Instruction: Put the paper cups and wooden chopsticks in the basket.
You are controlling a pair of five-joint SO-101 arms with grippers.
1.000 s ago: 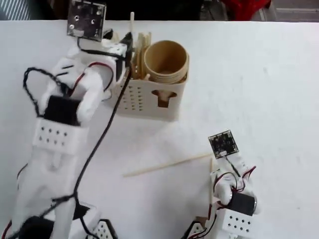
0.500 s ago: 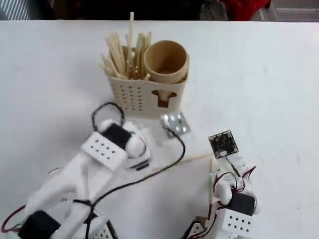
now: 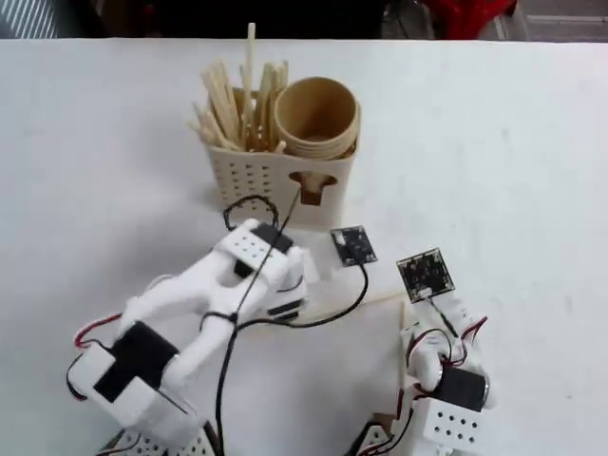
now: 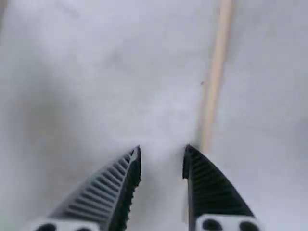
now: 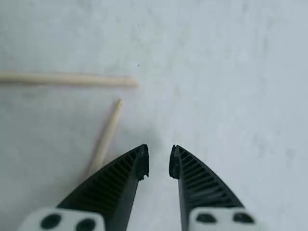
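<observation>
wooden chopstick (image 4: 214, 72) lying on table (image 4: 72, 72)

The left arm (image 3: 180, 309) leans forward, and the left end effector (image 4: 161, 151) points down, jaws parted. The right end effector (image 5: 159, 151) has its jaws narrowly apart.

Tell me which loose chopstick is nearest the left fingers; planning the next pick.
The crosswise chopstick, right beside them; the other chopstick lies by the right arm.
</observation>
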